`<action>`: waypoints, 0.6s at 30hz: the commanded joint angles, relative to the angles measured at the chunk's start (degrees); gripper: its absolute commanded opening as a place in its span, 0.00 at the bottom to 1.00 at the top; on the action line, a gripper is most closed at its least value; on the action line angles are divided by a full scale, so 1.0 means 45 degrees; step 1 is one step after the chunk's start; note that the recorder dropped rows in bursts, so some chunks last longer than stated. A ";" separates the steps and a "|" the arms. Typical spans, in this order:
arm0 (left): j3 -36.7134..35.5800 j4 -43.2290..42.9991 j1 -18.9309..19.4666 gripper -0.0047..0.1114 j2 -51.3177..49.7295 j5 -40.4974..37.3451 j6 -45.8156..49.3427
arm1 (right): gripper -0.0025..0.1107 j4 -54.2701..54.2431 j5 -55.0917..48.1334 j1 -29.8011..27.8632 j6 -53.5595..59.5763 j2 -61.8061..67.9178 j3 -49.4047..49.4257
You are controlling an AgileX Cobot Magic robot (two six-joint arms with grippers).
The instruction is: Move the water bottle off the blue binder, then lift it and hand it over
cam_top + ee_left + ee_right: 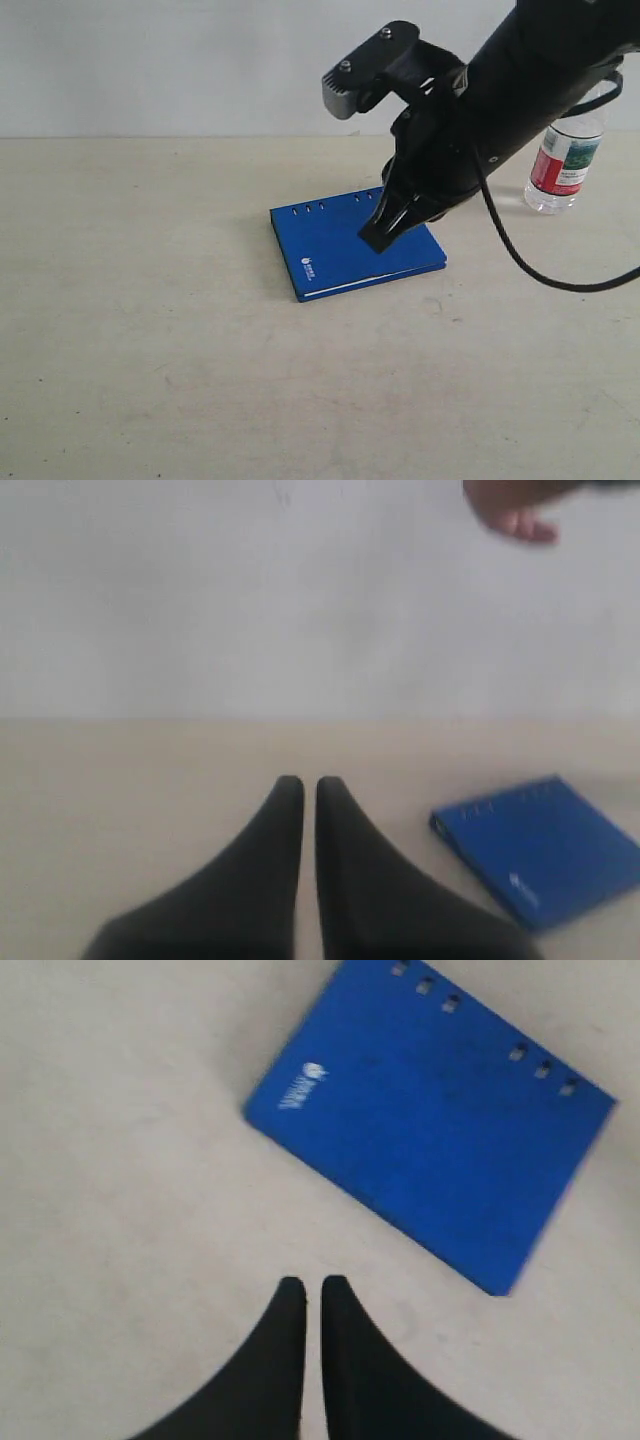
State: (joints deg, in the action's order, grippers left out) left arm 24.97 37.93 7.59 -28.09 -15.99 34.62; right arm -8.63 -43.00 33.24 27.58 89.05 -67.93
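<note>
The water bottle (565,160) stands upright on the table at the back right, off the blue binder (335,255); the right arm hides its cap. The binder lies flat mid-table and also shows in the left wrist view (545,845) and the right wrist view (430,1130). My right gripper (378,238) hangs well above the table, in line with the binder's right half in the exterior view, fingers shut and empty; its wrist view shows the tips (313,1282) above bare table beside the binder. My left gripper (302,782) is shut on nothing, away from the binder, and is out of the exterior view.
A person's hand (515,515) shows at the top of the left wrist view, against the white wall. The right arm's black cable (520,265) loops down over the table to the right of the binder. The beige table (150,330) runs wide on the left.
</note>
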 commanded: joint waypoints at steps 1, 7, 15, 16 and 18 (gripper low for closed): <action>0.0330 0.2886 -0.0078 0.08 -0.3471 -0.0942 0.2987 | 0.03 -0.3287 -0.1473 -0.0053 0.2741 -0.0612 -0.0014; 0.0330 0.7921 -0.1274 0.08 -0.6837 0.0906 0.6460 | 0.03 -0.3049 -0.1141 -0.1068 0.2980 -0.0849 0.0292; 0.0736 1.3190 -0.3449 0.08 -1.0717 0.1162 1.0441 | 0.03 -0.5399 0.0836 -0.4849 0.3027 0.0501 0.1545; 0.0940 1.3492 -0.3519 0.08 -1.1466 0.0311 1.0632 | 0.04 -0.5484 0.0805 -0.5028 0.3233 0.0858 0.1545; 0.1338 1.3782 -0.3585 0.11 -1.2637 -0.1140 1.1084 | 0.13 -0.5484 0.1039 -0.5088 0.4135 0.1338 0.1545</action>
State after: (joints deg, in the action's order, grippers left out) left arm 28.84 96.24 -7.48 -78.41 -13.47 80.78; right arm -31.73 -39.26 11.36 42.15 92.83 -61.31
